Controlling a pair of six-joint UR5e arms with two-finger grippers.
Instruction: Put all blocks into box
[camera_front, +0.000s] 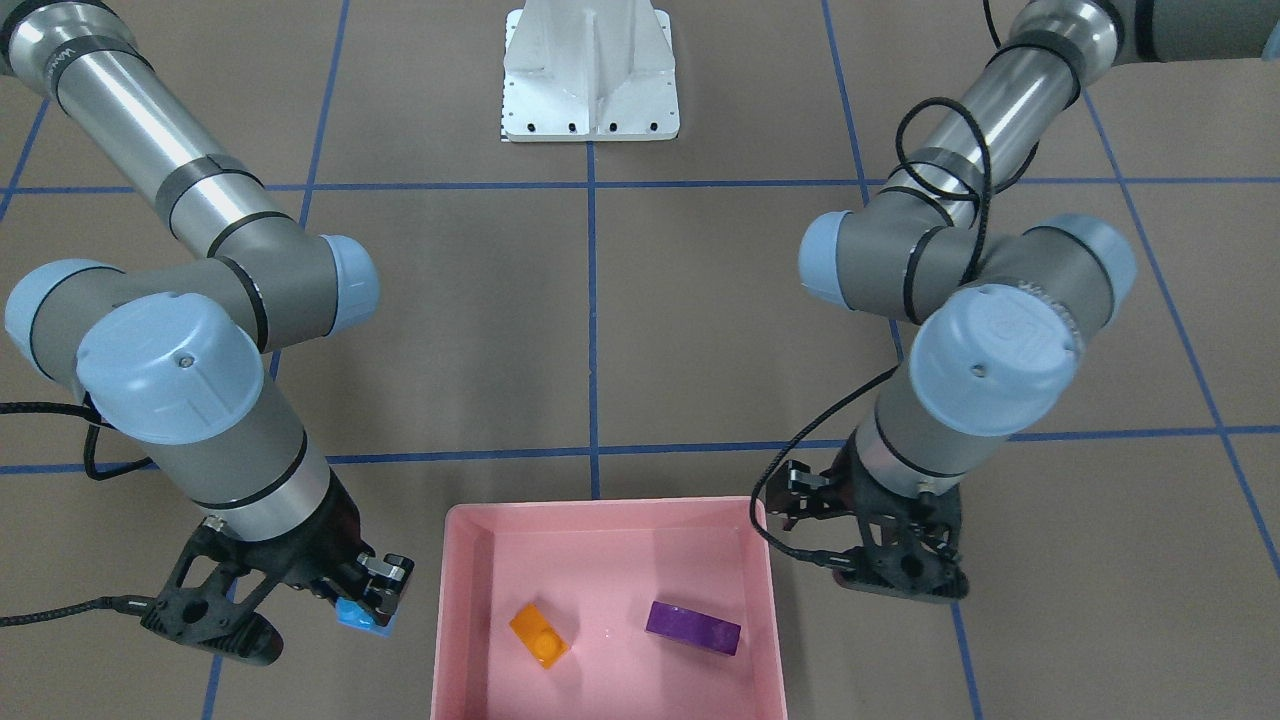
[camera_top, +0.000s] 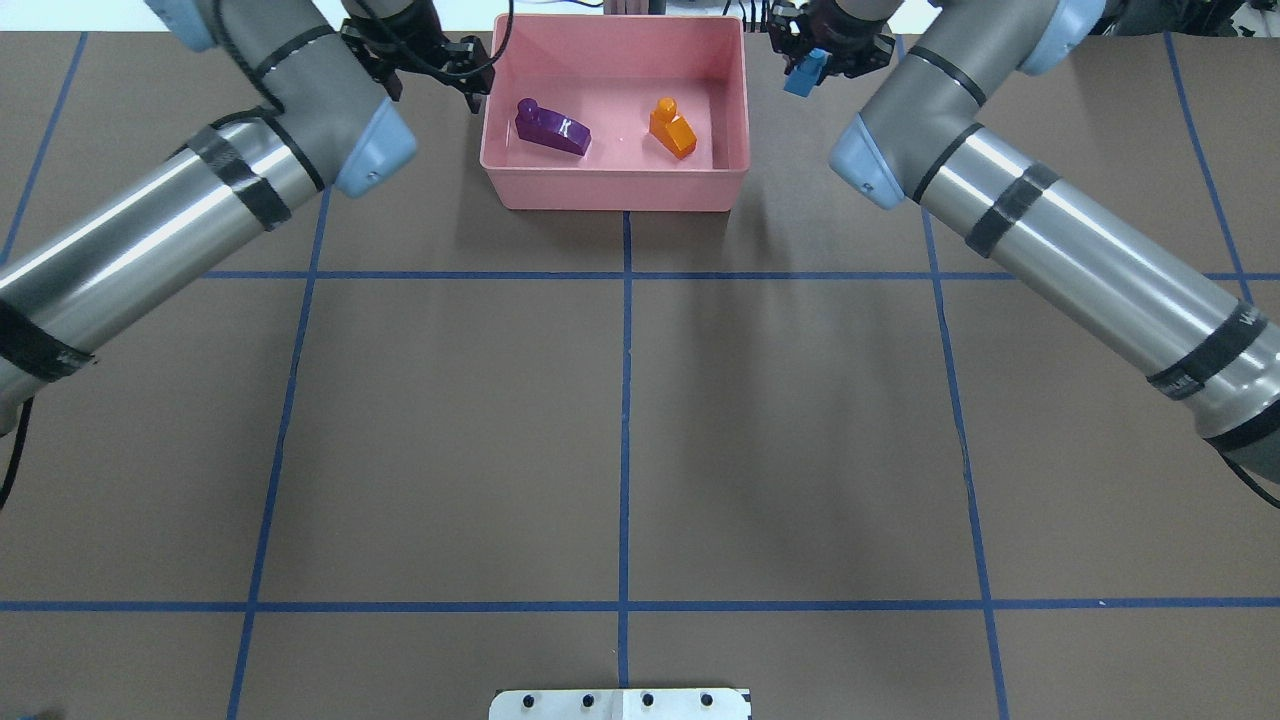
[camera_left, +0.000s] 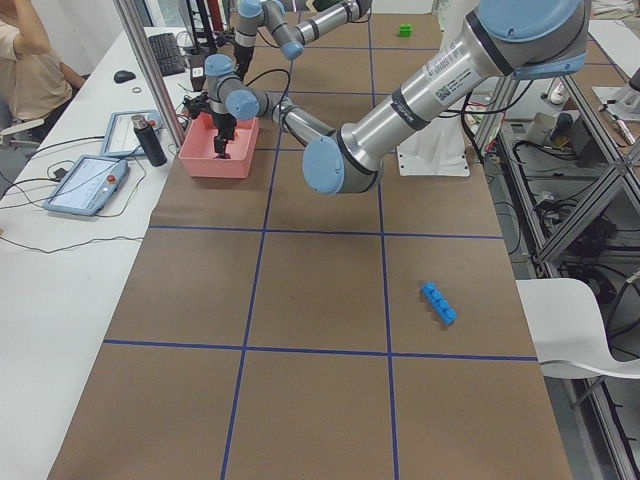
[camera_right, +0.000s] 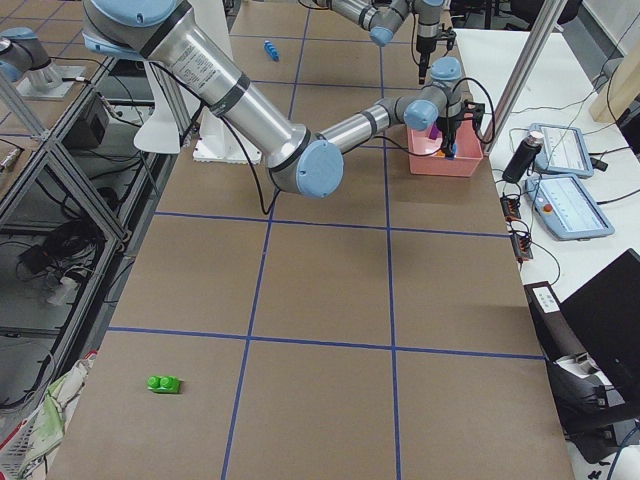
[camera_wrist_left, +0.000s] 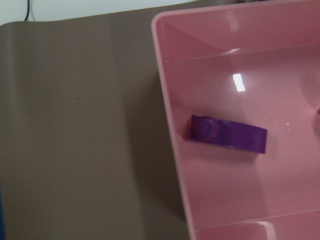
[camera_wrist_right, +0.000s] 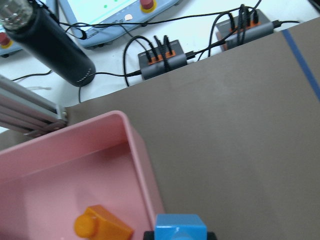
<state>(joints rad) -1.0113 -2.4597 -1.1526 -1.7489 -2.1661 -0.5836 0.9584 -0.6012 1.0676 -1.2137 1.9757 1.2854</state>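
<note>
Pinching the small blue block (camera_front: 358, 615), the right claw (camera_front: 368, 600) has its fingers pressed onto it and hangs just outside the pink box (camera_front: 600, 508), right beside the wall. Across that wall from the claw, the orange block (camera_front: 540, 633) lies on the box floor. The purple block (camera_front: 693, 628) lies further over, nearer the left claw (camera_front: 796, 505), which is just outside the opposite wall. That one is spread wide open.

Only the side cams show the rest. The long blue block (camera_left: 438, 302) and the green block (camera_right: 164, 383) sit out on the table (camera_left: 320, 290), well apart from both claws.

The right wrist cam also catches a black bottle (camera_wrist_right: 47, 47) and a tablet (camera_wrist_right: 115, 10) beyond the box. The arm lettering is too small to read.
</note>
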